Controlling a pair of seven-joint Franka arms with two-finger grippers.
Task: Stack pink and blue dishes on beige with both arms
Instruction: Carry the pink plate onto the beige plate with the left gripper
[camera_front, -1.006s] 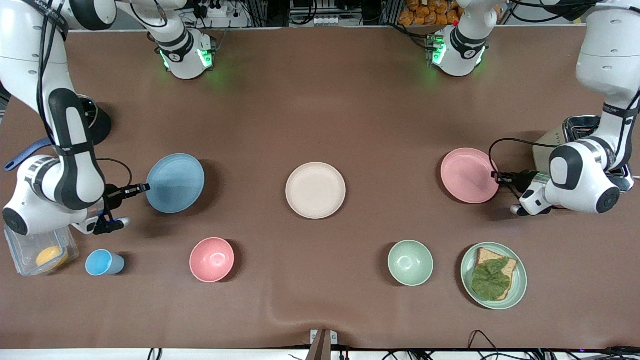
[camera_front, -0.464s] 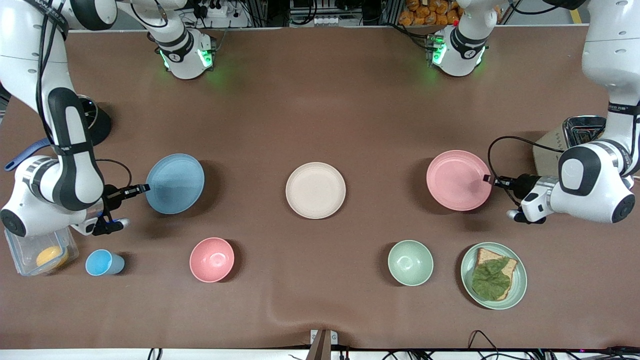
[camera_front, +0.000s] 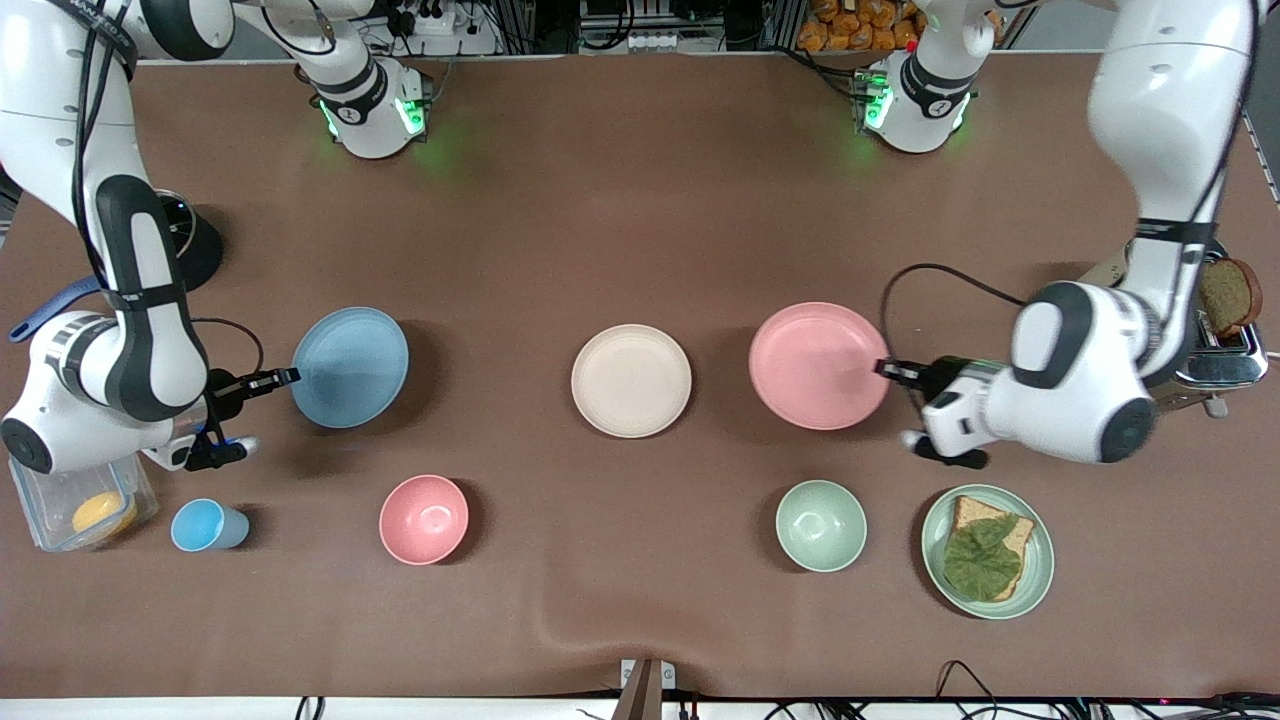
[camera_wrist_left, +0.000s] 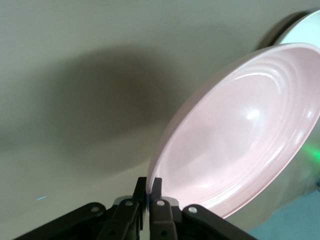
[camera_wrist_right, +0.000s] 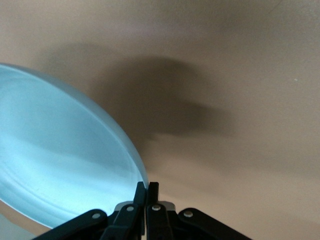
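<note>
The beige plate (camera_front: 631, 380) lies flat at the table's middle. Beside it, toward the left arm's end, the pink plate (camera_front: 818, 365) hangs lifted and tilted; my left gripper (camera_front: 884, 368) is shut on its rim. In the left wrist view the thin rim of the pink plate (camera_wrist_left: 240, 130) sits pinched where my left gripper (camera_wrist_left: 149, 184) closes. Toward the right arm's end, the blue plate (camera_front: 350, 366) is held by its rim in my right gripper (camera_front: 291, 376), shut. The right wrist view shows the blue plate (camera_wrist_right: 60, 155) with its edge clamped by my right gripper (camera_wrist_right: 146, 189).
A pink bowl (camera_front: 424, 519), a green bowl (camera_front: 821, 525) and a green plate with toast and a leaf (camera_front: 987, 551) sit nearer the camera. A blue cup (camera_front: 204, 525) and a clear box (camera_front: 85, 505) stand by the right arm. A toaster (camera_front: 1215, 345) stands under the left arm.
My left gripper has lifted the pink plate and carried it toward the beige plate. The right arm and the blue plate have stayed put.
</note>
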